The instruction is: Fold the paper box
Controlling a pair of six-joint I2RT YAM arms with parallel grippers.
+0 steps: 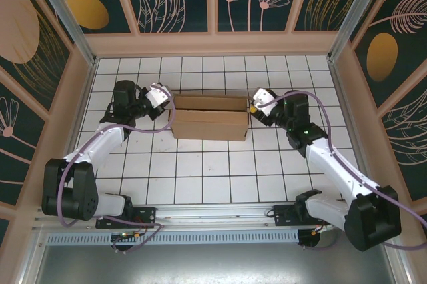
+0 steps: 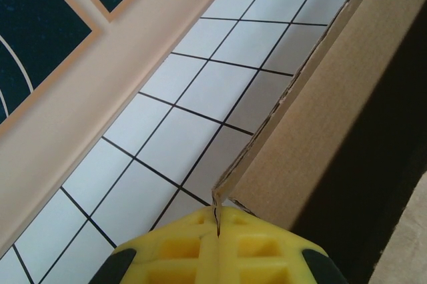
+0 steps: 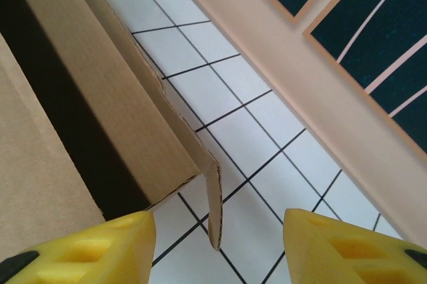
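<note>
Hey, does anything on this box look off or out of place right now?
Yes. At the right end of the paper box, a small flap juts out past the corner, untucked, just in front of the open right end effector. Nothing else stands out.

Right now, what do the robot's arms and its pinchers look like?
Both arms, left arm and right arm, are white tubes with chunky black joints, each trailed by a purple cable. The left gripper and right gripper have white bodies and yellow fingers with moulded hollows. A small green light glows on the right arm.
</note>
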